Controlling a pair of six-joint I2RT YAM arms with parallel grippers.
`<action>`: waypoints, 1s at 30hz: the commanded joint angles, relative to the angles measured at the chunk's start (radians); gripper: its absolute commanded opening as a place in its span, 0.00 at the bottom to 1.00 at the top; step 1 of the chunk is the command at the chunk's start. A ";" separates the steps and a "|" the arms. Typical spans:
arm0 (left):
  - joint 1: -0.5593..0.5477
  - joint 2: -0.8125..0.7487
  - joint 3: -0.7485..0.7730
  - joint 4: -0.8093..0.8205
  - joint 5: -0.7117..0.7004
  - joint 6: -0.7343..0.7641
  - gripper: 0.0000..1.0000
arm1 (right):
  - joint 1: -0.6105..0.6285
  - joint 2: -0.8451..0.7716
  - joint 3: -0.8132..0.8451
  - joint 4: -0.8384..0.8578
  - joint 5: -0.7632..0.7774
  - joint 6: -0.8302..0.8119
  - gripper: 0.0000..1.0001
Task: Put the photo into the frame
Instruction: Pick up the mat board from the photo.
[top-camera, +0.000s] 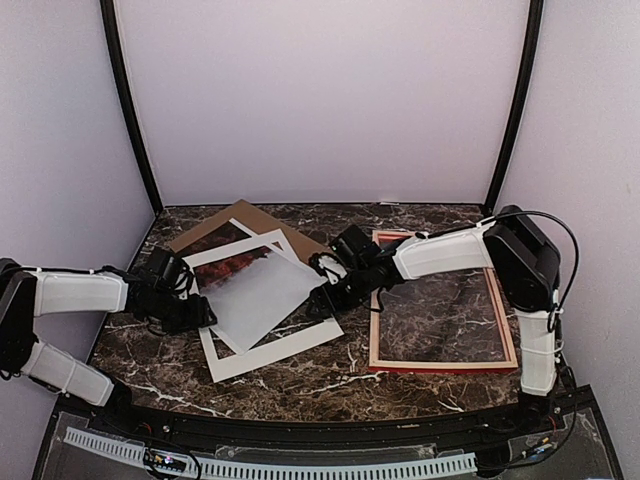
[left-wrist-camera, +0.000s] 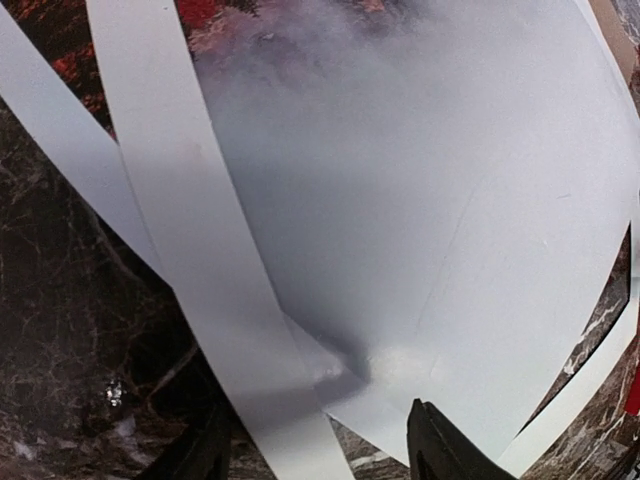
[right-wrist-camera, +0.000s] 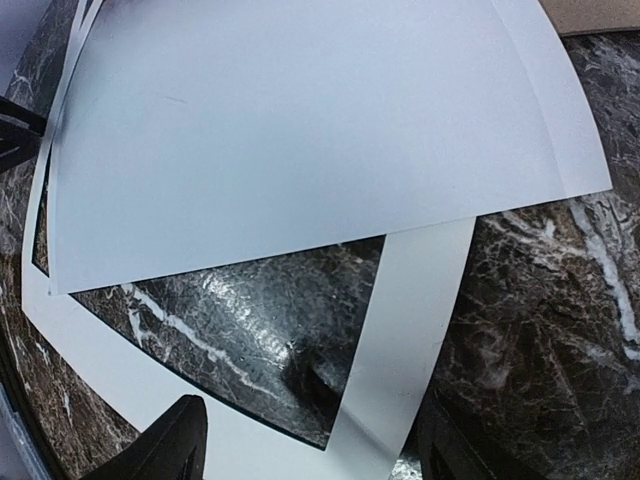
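Observation:
The photo (top-camera: 258, 290) lies slanted at the table's middle left, its red-brown end (top-camera: 232, 268) far and its misty grey end near, overlapping the white mat (top-camera: 275, 348). In the left wrist view the photo (left-wrist-camera: 420, 200) fills the picture and a mat strip (left-wrist-camera: 190, 230) crosses it. My left gripper (top-camera: 205, 314) is open at the photo's near left corner, with its fingers (left-wrist-camera: 445, 450) either side of paper edges (left-wrist-camera: 320, 455). My right gripper (top-camera: 326, 297) is open at the sheets' right side, and a mat strip (right-wrist-camera: 405, 320) runs between its fingers (right-wrist-camera: 170, 445). The red frame (top-camera: 445, 367) lies flat at the right.
A brown backing board (top-camera: 255, 214) sticks out behind the sheets at the back. The marble table (top-camera: 330, 385) shows through the mat's window (right-wrist-camera: 240, 320) and inside the frame. The right forearm reaches across the frame's far left corner. Pale walls close in the back and sides.

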 joint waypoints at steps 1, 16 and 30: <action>0.004 0.019 -0.045 0.064 0.088 -0.031 0.63 | 0.022 -0.017 0.011 -0.029 0.017 0.004 0.73; 0.004 0.005 -0.081 0.160 0.135 -0.044 0.54 | 0.029 -0.023 -0.035 -0.013 0.041 0.059 0.72; 0.003 0.041 -0.045 0.111 0.106 0.005 0.38 | 0.030 -0.011 -0.036 -0.002 0.023 0.066 0.72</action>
